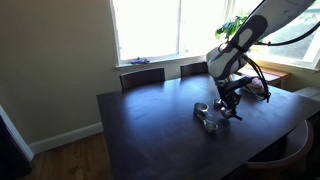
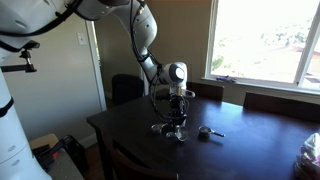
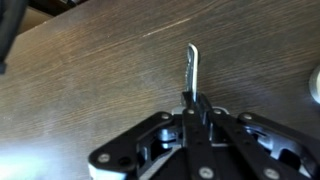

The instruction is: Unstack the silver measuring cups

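My gripper (image 3: 192,100) is shut on a silver measuring cup; its thin flat handle (image 3: 192,62) sticks out past the fingertips, and its bowl is partly hidden by the fingers. In both exterior views the gripper (image 1: 231,108) (image 2: 176,127) is low over the dark table. Three more small silver measuring cups (image 1: 206,112) lie on the table beside it. In an exterior view one cup (image 2: 205,132) lies apart with its handle pointing away, and another small silver piece (image 2: 160,128) lies on the gripper's other side.
The dark wooden table (image 1: 150,130) has chairs (image 1: 142,78) along its window side. A pinkish stack (image 1: 260,90) sits behind the arm. A clear bundle (image 2: 310,152) lies at the table's far end. Part of a round object (image 3: 315,85) shows at the wrist view's edge.
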Robot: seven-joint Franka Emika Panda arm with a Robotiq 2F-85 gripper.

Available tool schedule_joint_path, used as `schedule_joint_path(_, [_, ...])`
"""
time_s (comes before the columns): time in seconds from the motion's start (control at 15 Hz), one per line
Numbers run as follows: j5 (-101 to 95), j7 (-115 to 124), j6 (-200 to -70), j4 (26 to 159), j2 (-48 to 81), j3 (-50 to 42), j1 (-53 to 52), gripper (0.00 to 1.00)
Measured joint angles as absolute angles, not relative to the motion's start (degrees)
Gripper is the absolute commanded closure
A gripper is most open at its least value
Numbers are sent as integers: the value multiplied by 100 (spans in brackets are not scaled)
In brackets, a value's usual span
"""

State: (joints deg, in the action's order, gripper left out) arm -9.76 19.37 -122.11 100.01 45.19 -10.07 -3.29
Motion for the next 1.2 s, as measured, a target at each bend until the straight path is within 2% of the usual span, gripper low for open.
schedule_joint_path(0.73, [-976, 2146, -11708, 8990, 5315, -1000, -372, 98])
schedule_joint_path(0.8, [-976, 2139, -11717, 8959, 5314, -984, -392, 69])
schedule_joint_path(0.93, [-976, 2098, -11740, 8911, 5309, -954, -429, 62])
schedule_joint_path(1.2, [-1018, 2012, -11840, 8897, 5272, -938, -474, 36])
